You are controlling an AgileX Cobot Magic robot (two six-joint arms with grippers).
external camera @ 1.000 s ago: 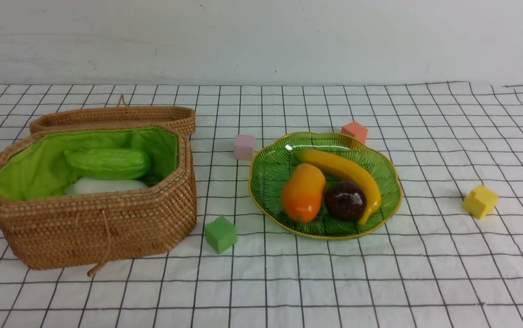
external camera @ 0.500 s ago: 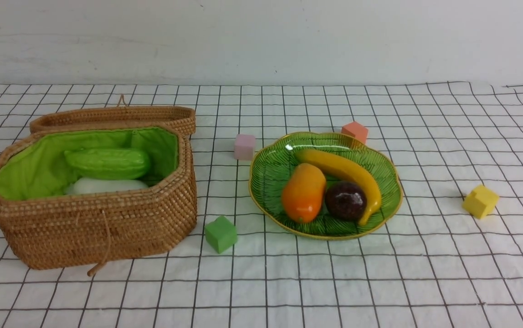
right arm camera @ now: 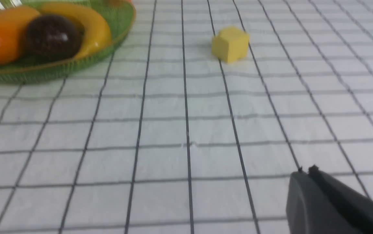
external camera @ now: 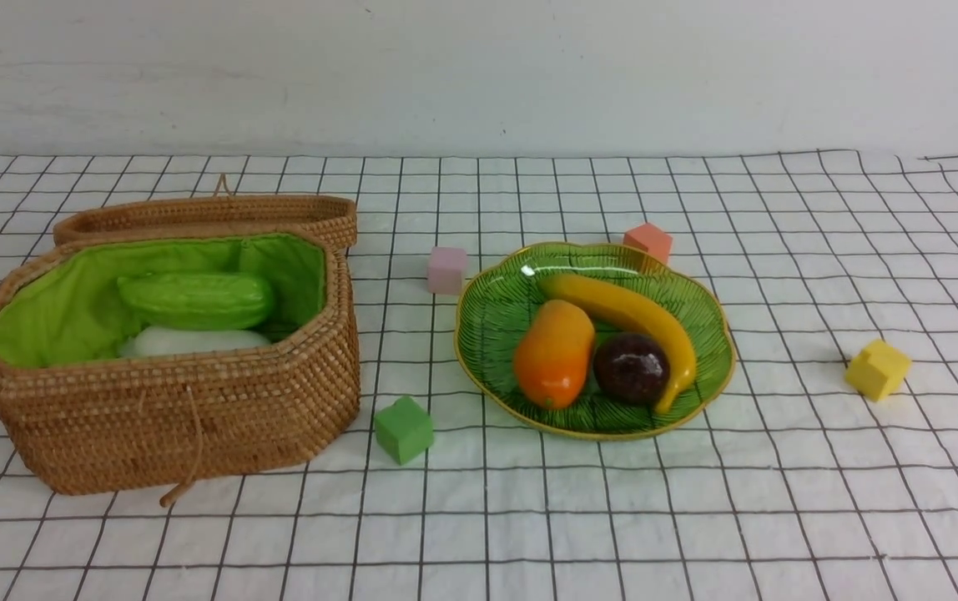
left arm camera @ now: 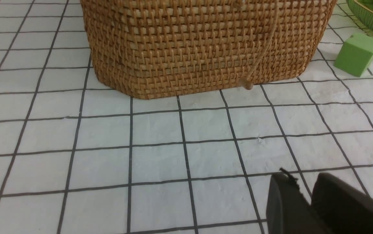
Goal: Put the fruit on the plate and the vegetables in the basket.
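The mango (external camera: 554, 354), mangosteen (external camera: 631, 369) and banana (external camera: 629, 317) lie on the green plate (external camera: 496, 313); they also show in the right wrist view (right arm camera: 1, 34). The pale green gourd (external camera: 195, 299) and white radish (external camera: 195, 340) lie inside the open basket (external camera: 178, 417). The carrot is hidden. Neither gripper shows in the front view. My left gripper (left arm camera: 303, 177) is part open and empty, low over the cloth in front of the basket's wall (left arm camera: 199, 48). My right gripper (right arm camera: 305, 170) is shut and empty, over the cloth well short of the plate (right arm camera: 43, 73).
Foam cubes lie on the checked cloth: green (external camera: 403, 429) by the basket's front corner, pink (external camera: 446, 269) and orange (external camera: 648, 242) behind the plate, yellow (external camera: 878, 369) to the right. The basket's lid (external camera: 212, 215) lies open behind it.
A dark piece of my right arm that showed at the lower right edge of the front view one second ago has gone out of view. The objects have not moved.
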